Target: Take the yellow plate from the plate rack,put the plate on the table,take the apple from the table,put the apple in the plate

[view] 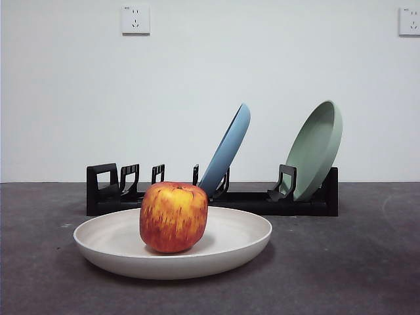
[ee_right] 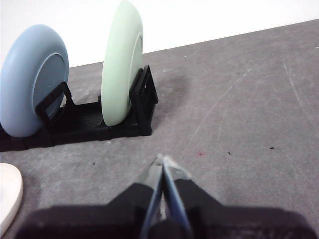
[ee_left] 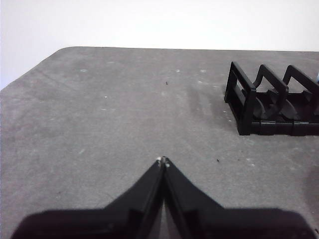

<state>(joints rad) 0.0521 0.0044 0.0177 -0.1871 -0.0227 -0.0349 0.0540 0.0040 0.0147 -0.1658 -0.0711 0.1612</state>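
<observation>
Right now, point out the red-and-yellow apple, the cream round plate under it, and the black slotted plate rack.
apple (view: 173, 216), front view, middle of its streaked side.
cream plate (view: 246, 244), front view, raised rim.
plate rack (view: 102, 190), front view, blocky loop end.

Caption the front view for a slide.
Apple resting in the yellow plate on the table, plate rack behind.

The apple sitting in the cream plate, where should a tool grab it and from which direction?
Grip the apple across its rounded flanks, coming straight down from above. It sits upright in the yellow plate, whose raised rim hinders a low sideways approach.
</observation>
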